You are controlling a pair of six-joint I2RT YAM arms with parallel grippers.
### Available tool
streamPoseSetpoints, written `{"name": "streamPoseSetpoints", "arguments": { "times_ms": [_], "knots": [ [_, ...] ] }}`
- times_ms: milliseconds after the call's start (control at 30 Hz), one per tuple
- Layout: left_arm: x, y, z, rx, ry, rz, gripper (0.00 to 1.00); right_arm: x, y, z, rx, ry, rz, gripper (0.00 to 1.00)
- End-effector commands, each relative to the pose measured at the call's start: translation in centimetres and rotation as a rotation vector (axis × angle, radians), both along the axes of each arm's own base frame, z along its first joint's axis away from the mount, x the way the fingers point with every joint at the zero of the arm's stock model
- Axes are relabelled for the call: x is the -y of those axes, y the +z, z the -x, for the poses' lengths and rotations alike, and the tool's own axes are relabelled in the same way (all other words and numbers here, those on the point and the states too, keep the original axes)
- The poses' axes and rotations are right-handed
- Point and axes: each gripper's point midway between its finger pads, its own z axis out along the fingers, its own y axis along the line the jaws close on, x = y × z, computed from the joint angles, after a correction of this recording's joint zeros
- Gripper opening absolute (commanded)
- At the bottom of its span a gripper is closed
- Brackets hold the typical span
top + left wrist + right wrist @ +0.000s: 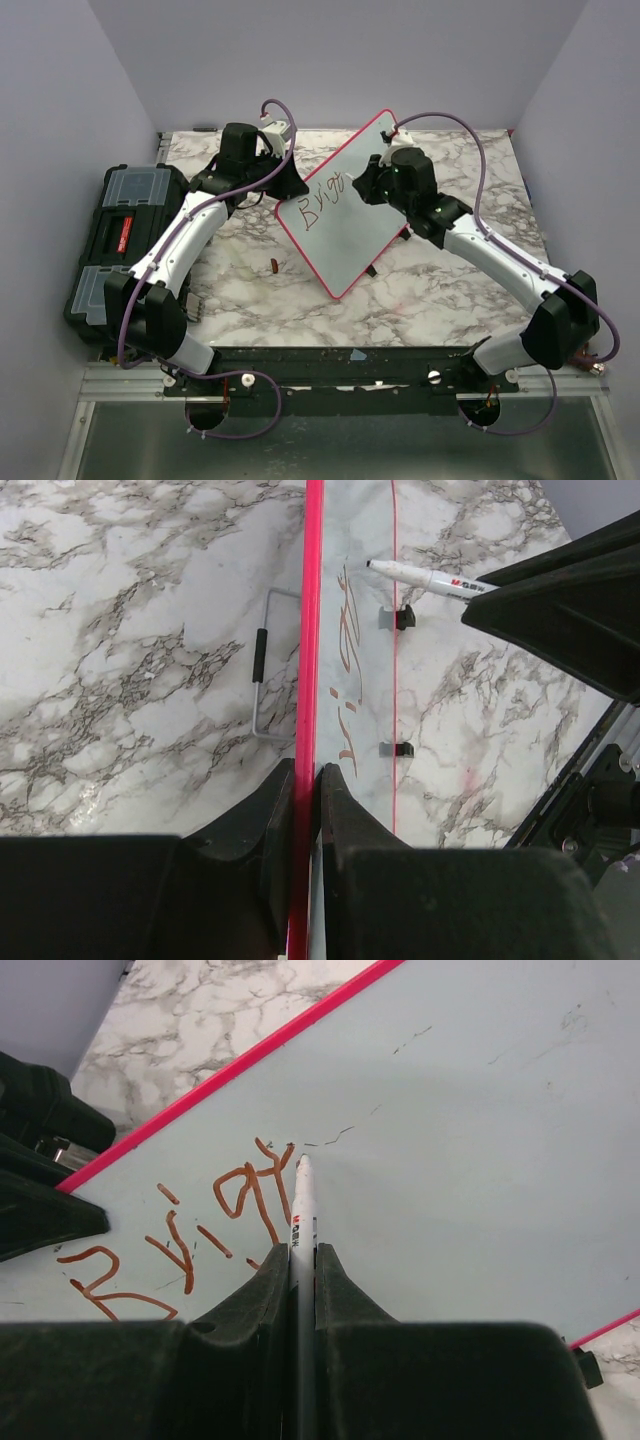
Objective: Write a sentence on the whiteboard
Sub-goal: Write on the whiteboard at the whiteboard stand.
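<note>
My left arm [185, 235] and right arm [500, 258] are white with chunky black joints [150, 305]. A thin purple cable [481, 170] loops along each one. My left claw [307, 772] and right claw [300, 1253] are black.

Enclosure & bench, bkgd only.
Plain pale lavender walls [330, 50] at 9, 12 & 3 o'clock; light even, diffuse, shadows soft. Bench top [250, 300] white marble-pattern w/ grey veining. Black toolbox [120, 235] w/ clear-lidded trays at 9 o'clock. Alu rail [120, 385] along 6 o'clock edge, dull metal sheet [330, 450] below it.
</note>
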Motion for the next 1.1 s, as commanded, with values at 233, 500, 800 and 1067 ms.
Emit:
{"name": "streamPoseSetpoints", "arguments": {
  "times_ms": [233, 500, 800, 1067],
  "knots": [
    [-0.8, 1.6, -1.2, 0.124, 0.032, -0.041, 0.00, 0.9, 1.8, -0.6, 0.051, -0.037, 0.020, 0.01],
    [-0.8, 1.5, -1.2, 0.125, 0.028, -0.044, 0.00, 0.2, 0.6, -1.3, 0.031, -0.020, 0.020, 0.01],
    [-0.8, 1.4, -1.3, 0.123, 0.024, -0.046, 0.00, -0.2, -0.6, -1.6, 0.008, -0.011, 0.030, 0.01],
    [-0.7, 1.3, -1.3, 0.121, 0.023, -0.046, 0.00, 0.2, -1.2, -2.1, -0.003, -0.031, 0.040, 0.01]
  ]
}}
